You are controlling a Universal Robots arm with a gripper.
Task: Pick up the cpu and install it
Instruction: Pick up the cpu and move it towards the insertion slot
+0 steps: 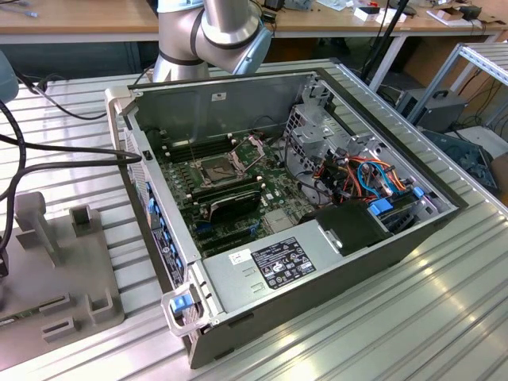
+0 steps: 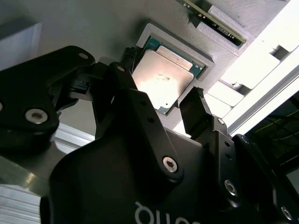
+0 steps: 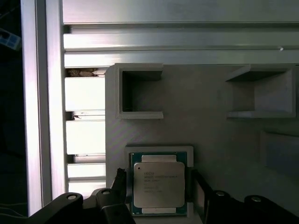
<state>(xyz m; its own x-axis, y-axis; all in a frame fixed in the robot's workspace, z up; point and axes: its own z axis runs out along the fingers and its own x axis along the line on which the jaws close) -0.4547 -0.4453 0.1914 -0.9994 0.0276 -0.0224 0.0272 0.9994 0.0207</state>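
Observation:
The cpu, a flat square chip with a silver-grey metal top on a green edge, lies in a square recess of a grey holder. In both wrist views my gripper hangs just over it, open, with one black finger on each side of the chip and a small gap to it. The second wrist view shows the cpu between the fingertips of the gripper. In the exterior view the open computer case holds the green motherboard with its metal-framed socket.
The holder has further raised pockets near the cpu and rests on ribbed aluminium rails. In the exterior view a grey fixture stands at the left of the case, black cables trail behind it, and the arm rises at the back.

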